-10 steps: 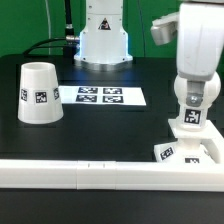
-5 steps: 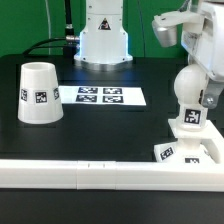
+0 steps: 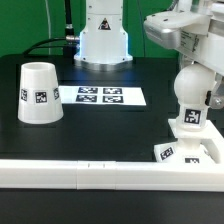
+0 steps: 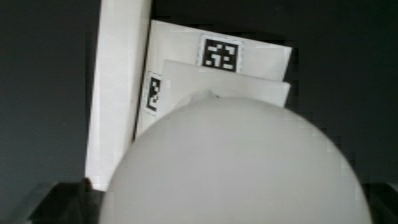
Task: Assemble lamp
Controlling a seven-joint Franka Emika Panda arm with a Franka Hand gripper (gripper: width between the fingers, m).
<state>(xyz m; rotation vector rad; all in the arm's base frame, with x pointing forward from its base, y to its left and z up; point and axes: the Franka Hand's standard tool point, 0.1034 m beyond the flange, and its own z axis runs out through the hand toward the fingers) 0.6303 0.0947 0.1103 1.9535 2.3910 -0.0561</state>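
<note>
Jaws stood spread and held nothing, the gripper having stayed down around the head of the bulb. Between the open fingers, the bulb stood upright on the base at the exterior view's right, just beside the rail, but that joint was still being screwed in. The shade, well apart at the exterior view's left, had to wait until the bulb was gripped and turned again.

The end effector is cut off by the picture above the bench's edge on the exterior view's right, and I can't make out how its fingers stand. The rail along the bench's front edge hides the lower part of the base. In the wrist view the blurred bulb covers most of the base, and its own head is cropped.
</note>
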